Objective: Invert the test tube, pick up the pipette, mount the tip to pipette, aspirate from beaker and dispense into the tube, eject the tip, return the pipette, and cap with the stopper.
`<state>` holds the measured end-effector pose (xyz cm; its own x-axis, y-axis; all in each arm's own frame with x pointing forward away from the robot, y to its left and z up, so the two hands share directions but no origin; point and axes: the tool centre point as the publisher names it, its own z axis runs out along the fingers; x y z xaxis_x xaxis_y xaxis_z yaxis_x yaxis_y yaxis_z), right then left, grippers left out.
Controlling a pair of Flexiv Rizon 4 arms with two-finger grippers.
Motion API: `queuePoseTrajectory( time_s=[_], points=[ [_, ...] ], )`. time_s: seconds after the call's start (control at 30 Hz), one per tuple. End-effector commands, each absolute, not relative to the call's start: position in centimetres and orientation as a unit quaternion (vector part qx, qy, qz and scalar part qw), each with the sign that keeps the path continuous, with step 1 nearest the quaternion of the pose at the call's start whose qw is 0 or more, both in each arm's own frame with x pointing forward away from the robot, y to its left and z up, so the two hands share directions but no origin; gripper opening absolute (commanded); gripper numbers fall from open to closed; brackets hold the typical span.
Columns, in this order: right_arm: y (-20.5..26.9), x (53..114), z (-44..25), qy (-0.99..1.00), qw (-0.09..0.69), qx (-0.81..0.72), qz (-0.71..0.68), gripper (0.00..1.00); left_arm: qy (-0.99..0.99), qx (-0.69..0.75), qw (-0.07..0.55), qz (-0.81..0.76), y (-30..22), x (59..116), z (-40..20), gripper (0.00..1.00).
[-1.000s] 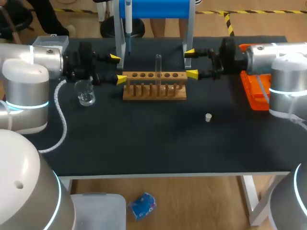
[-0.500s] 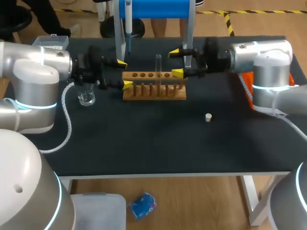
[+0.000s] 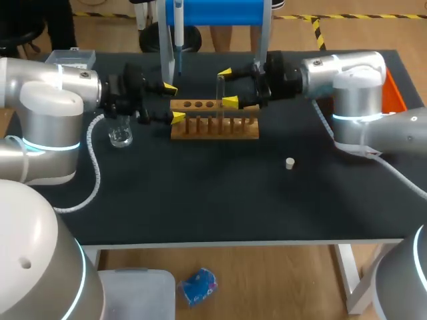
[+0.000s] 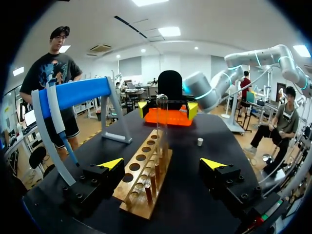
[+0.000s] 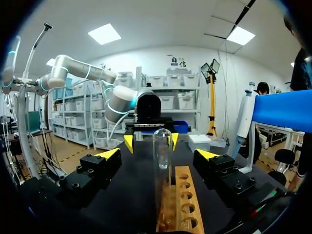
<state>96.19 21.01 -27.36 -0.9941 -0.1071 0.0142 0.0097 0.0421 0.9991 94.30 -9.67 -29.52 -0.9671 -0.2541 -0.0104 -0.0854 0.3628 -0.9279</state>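
Toward the table's (image 3: pixel 200 200) back edge, where the test tube (image 3: pixel 220 88) stands rounded end up in the wooden rack (image 3: pixel 215 128), I'd worry about a shallow, off-centre pinch: it could tilt the glass or drag the rack along. Over there the right gripper (image 3: pixel 228 87) is wide open and empty (touching nothing); the tube stands between its fingers, about level with the tips. Opposite, the left gripper (image 3: pixel 173 103), likewise open and empty, flanks the rack's left end.
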Motion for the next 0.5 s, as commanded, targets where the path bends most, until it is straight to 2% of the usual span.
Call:
queuePoseTrajectory(
  time_s=[0.03,0.07,0.13,0.2,0.27,0.4,0.5],
  points=[
    [21.64,96.71,-27.82,-0.717,0.046,0.035,-0.694,0.87,0.822,-0.103,0.077,-0.555,-9.70,94.35,-29.60,1.00],
    [21.68,96.72,-27.84,-0.717,0.047,0.035,-0.695,0.72,0.822,-0.103,0.077,-0.555,-9.70,94.35,-29.60,1.00],
    [21.74,96.73,-27.88,-0.716,0.046,0.034,-0.695,0.64,0.822,-0.103,0.077,-0.555,-9.70,94.35,-29.60,1.00],
    [21.78,96.72,-27.93,-0.714,0.046,0.031,-0.698,0.49,0.822,-0.103,0.077,-0.555,-9.70,94.35,-29.60,1.00],
    [21.87,96.71,-27.97,-0.712,0.047,0.029,-0.700,0.45,0.822,-0.103,0.077,-0.555,-9.70,94.35,-29.60,1.00],
    [21.98,96.63,-28.06,-0.712,0.050,0.029,-0.700,0.44,0.822,-0.103,0.077,-0.555,-9.70,94.35,-29.60,1.00],
    [22.02,96.55,-28.11,-0.711,0.051,0.029,-0.701,0.34,0.822,-0.103,0.077,-0.555,-9.70,94.35,-29.60,1.00]
  ],
)
